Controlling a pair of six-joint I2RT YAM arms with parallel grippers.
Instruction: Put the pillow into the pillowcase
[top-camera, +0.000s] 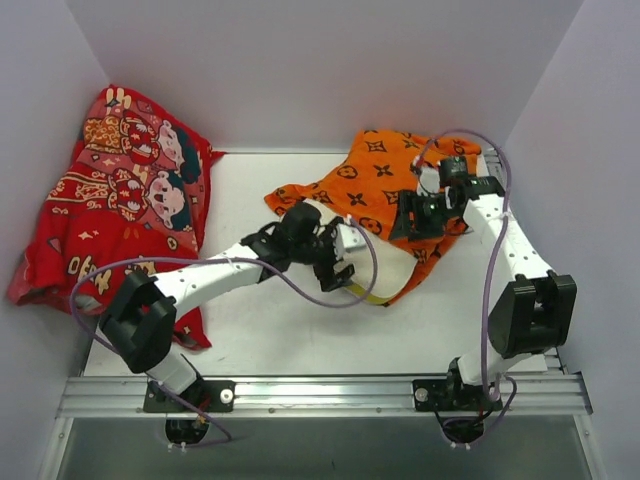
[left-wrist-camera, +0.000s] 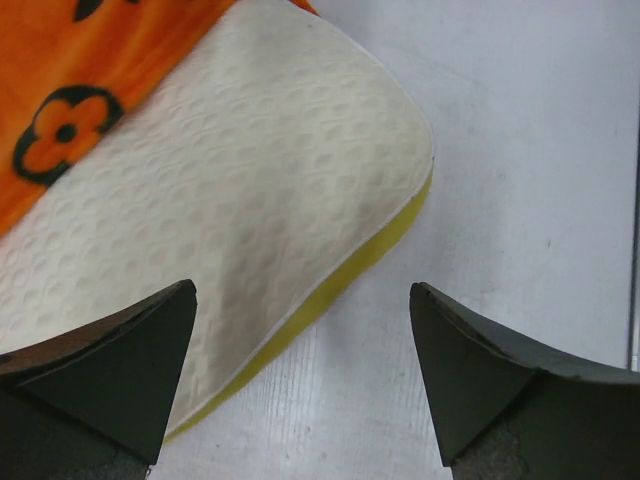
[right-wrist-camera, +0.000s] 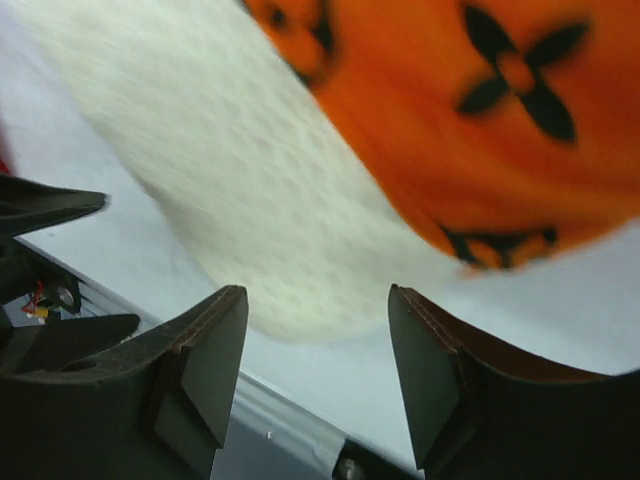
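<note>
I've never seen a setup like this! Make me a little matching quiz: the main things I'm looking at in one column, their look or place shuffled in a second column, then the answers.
Column A
1. pillow
2. pillowcase
3. red cloth
4. table

Column B
a. orange with black flower motifs
b. plain white and flat
c. heaped at the far left, printed with cartoon figures
d. cream-white and dimpled, with a yellow side band

Pairs: 1-d, 2-a, 3-c, 4-b
</note>
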